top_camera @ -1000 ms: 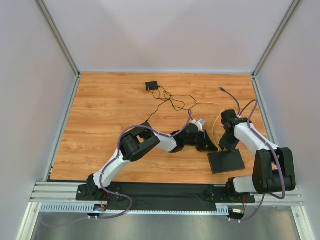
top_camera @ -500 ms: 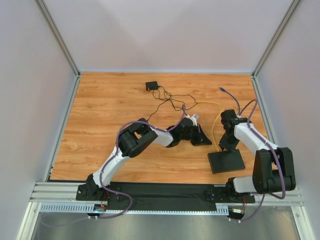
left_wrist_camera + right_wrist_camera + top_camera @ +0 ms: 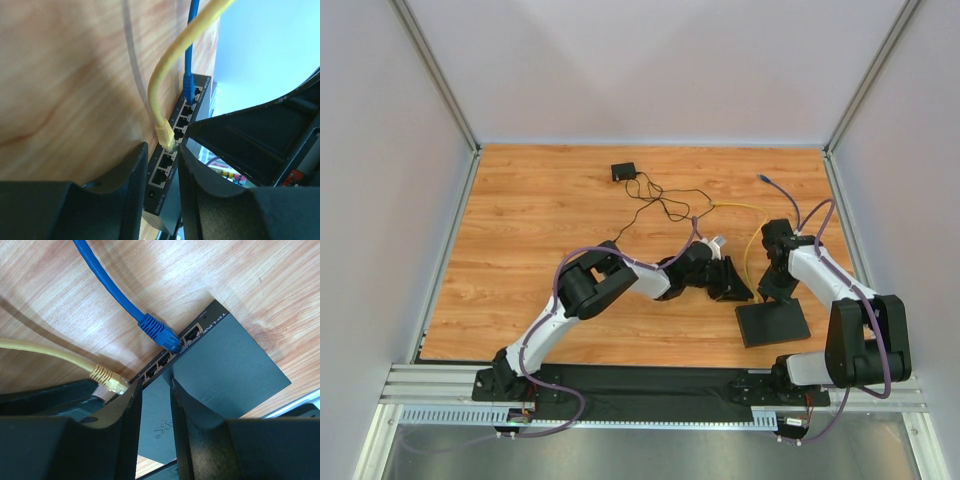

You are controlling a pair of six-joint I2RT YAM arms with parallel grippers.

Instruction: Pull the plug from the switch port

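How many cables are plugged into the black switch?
2. The blue cable sits near one end of the switch's port row; the yellow cable is a few ports along. Part of the row is hidden, so more cannot be ruled out.

Yellow plug (image 3: 107, 379) tip out of sight behind a right tool (image 3: 154, 390) finger.

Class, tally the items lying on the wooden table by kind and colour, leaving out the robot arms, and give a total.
yellow network cable: 1
blue network cable: 1
black switch: 1
black adapter with thin cord: 1
Total: 4
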